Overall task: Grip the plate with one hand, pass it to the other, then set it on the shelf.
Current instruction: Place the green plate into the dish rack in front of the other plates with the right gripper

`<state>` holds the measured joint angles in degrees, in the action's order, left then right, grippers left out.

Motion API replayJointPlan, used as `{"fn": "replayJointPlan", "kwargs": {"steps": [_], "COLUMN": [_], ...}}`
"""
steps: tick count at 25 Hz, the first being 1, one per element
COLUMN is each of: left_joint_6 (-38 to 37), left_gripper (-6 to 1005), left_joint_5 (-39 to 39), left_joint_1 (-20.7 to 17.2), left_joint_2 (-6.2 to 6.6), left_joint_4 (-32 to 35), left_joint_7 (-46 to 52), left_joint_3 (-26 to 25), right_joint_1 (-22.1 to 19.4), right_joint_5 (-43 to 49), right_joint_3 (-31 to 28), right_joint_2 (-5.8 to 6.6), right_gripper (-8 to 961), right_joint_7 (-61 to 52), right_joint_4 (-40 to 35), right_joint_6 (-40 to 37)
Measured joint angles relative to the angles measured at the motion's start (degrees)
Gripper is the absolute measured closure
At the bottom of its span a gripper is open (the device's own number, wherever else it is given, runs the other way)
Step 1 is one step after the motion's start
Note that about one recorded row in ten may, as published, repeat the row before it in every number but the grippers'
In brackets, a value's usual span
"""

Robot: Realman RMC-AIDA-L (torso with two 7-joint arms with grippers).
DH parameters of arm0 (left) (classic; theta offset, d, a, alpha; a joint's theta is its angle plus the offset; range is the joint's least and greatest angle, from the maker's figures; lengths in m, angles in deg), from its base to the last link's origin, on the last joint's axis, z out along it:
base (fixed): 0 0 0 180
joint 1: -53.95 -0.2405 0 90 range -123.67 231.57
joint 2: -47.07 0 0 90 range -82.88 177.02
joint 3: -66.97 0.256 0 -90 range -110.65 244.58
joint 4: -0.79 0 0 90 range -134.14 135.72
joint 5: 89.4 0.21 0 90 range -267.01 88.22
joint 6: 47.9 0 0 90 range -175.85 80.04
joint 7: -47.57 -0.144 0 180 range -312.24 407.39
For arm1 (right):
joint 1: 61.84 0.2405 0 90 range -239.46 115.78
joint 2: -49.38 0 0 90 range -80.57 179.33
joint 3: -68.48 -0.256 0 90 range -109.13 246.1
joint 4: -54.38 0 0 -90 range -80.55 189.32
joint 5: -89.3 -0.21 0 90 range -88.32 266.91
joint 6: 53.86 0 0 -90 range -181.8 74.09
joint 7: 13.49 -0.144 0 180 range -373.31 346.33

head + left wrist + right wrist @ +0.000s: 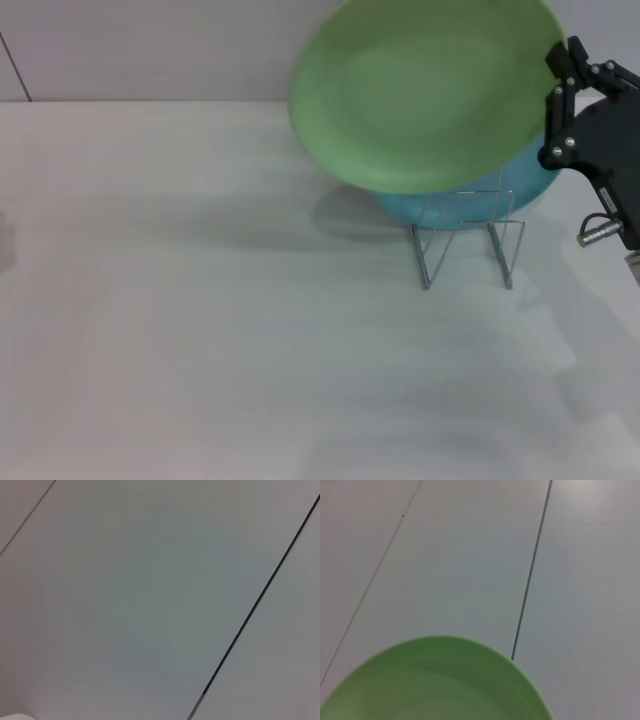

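Green plate (425, 95) in right end effector (562, 100), above rack (468, 238)

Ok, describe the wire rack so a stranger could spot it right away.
On the white table, look toward the robot's right, under the round light green plate held up by the right gripper. The thin silver wire rack stands there, a turquoise plate in it; nothing else is bare wire.

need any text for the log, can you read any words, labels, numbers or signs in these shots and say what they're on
None can be read in any view.
green plate, held at its edge by the right gripper: plain, no print.
turquoise plate behind it: plain.
wire rack: no tag.
table: bare.
Left wrist view: only blank panels.
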<state>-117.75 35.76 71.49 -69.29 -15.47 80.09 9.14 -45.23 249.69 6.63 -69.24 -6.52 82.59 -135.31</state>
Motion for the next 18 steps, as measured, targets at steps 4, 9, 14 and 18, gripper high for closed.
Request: {"fn": "replayJointPlan", "kwargs": {"steps": [4, 9, 14, 18], "left_joint_6": [0.38, 0.38, 0.38, 0.37], "left_gripper": [435, 435, 435, 435], "left_joint_5": [0.01, 0.01, 0.02, 1.33], "left_joint_1": [0.19, 0.25, 0.24, 0.21], "left_joint_2": [0.0, 0.0, 0.1, 0.16], "left_joint_4": [0.25, 0.42, 0.44, 0.39], "left_joint_7": [0.0, 0.0, 0.0, 0.46], "left_joint_3": [0.0, 0.19, 0.61, 0.6], "right_joint_1": [-1.21, -2.47, -3.19, -1.96], "right_joint_5": [-0.01, -0.01, 0.11, 0.1], "right_joint_3": [-0.51, -1.59, -2.12, -2.14], "right_joint_2": [0.4, 0.31, 0.08, -0.06], "right_gripper": [935, 935, 934, 934], "right_joint_7": [-4.83, -8.14, -8.64, -9.47], "right_joint_4": [0.49, -0.5, -2.74, -6.85], "right_joint_6": [0.32, -0.21, -2.29, -5.66]}}
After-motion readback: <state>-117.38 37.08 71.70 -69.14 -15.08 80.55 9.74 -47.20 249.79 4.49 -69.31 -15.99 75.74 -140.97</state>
